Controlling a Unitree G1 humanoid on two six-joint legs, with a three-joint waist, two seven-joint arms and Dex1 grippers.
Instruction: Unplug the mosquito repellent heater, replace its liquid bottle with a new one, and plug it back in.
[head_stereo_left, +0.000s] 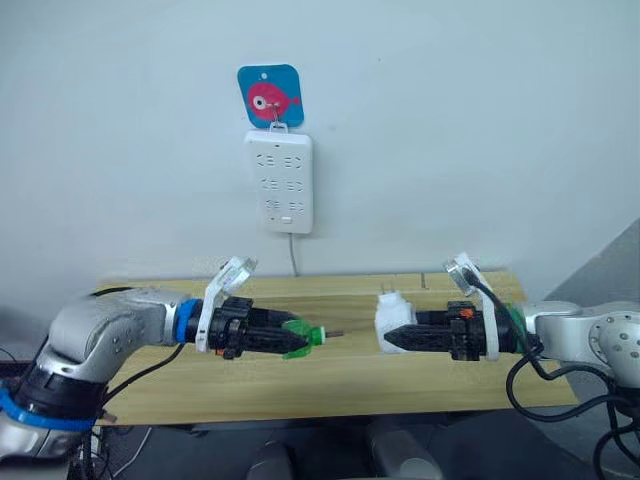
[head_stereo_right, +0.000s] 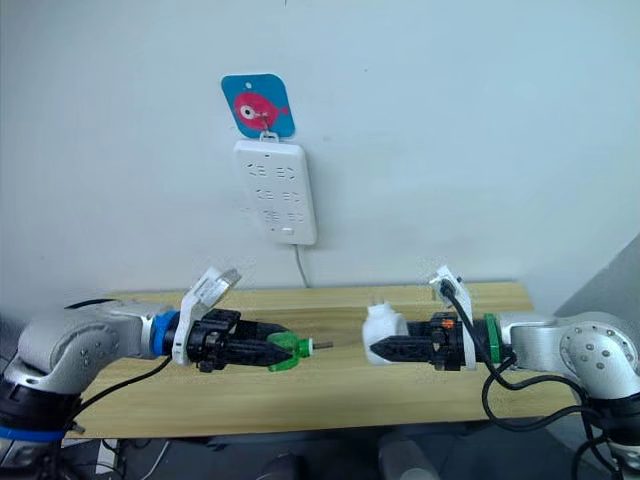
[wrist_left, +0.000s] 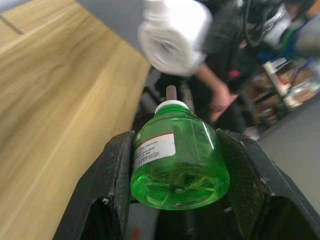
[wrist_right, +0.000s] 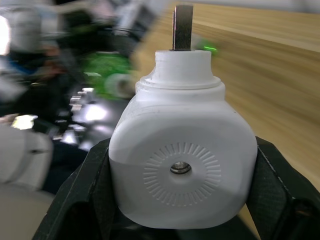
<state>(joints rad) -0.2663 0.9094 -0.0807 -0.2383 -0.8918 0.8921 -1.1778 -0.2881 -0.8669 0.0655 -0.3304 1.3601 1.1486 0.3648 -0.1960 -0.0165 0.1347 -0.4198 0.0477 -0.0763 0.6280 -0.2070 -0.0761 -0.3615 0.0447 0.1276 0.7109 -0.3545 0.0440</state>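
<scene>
one heater (head_stereo_left: 393, 322), one green bottle (head_stereo_left: 303, 338), one power strip (head_stereo_left: 279, 181), one table (head_stereo_left: 330, 385)

I see a white power strip (head_stereo_left: 279, 181) hanging on the wall from a blue card (head_stereo_left: 270, 96) with a pink fish on it. Its cord (head_stereo_left: 294, 254) drops behind a wooden table (head_stereo_left: 330, 385) set against that wall.

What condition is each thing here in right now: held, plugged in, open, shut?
Mosquito repellent heater: unplugged, held above the table, no bottle in it.
Green liquid bottle: held sideways, wick pointing at the heater, just pulled out of it.
Left gripper: shut on the bottle.
Right gripper: shut on the heater.
Power strip: hanging on the wall, sockets empty.
</scene>
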